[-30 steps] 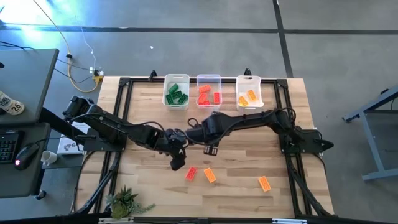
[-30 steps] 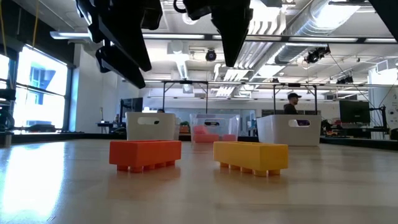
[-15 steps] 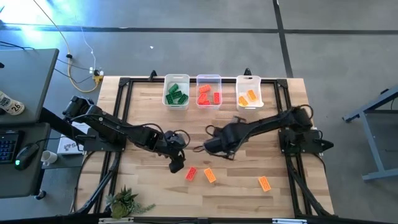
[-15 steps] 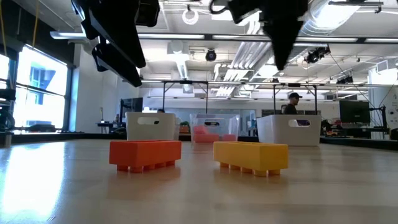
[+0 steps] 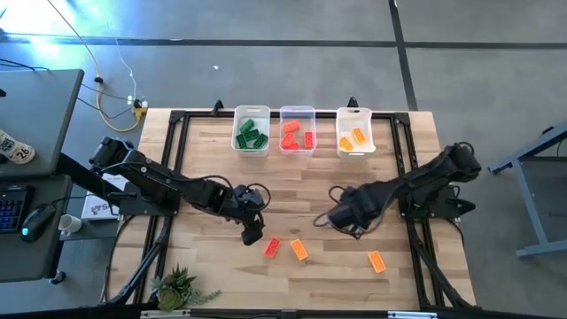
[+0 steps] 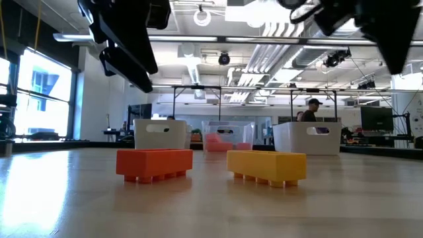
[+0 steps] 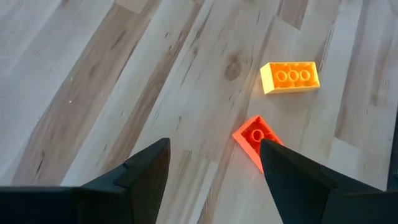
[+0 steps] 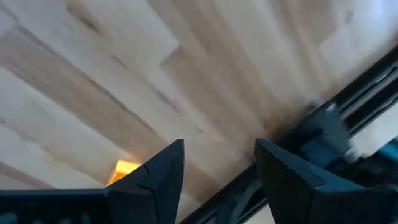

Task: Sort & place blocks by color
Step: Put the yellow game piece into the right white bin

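Three loose blocks lie flat on the near half of the wooden table: a red one [image 5: 272, 247], an orange one [image 5: 299, 250] beside it, and another orange one [image 5: 377, 260] farther right. The other blocks lie sorted in three white bins: green [image 5: 252, 130], red [image 5: 297, 130], orange [image 5: 355, 131]. My left gripper [image 5: 252, 234] hovers open just left of the red block [image 7: 256, 138]; the orange block [image 7: 290, 76] lies beyond it. My right gripper [image 5: 347, 221] hangs open above bare table, between the two orange blocks, and touches nothing. One orange block [image 8: 124, 168] peeks past its finger.
The three bins stand in a row at the table's far edge. A black frame rail [image 5: 415, 221] runs along the table's right side, under my right arm. A small plant [image 5: 177, 288] sits at the near left corner. People stand in the room [image 6: 310, 109] behind.
My right arm has swung from the table's middle toward the right and near edges, and its gripper now hangs closer to the right-hand orange block. My left gripper and all the blocks have kept still.
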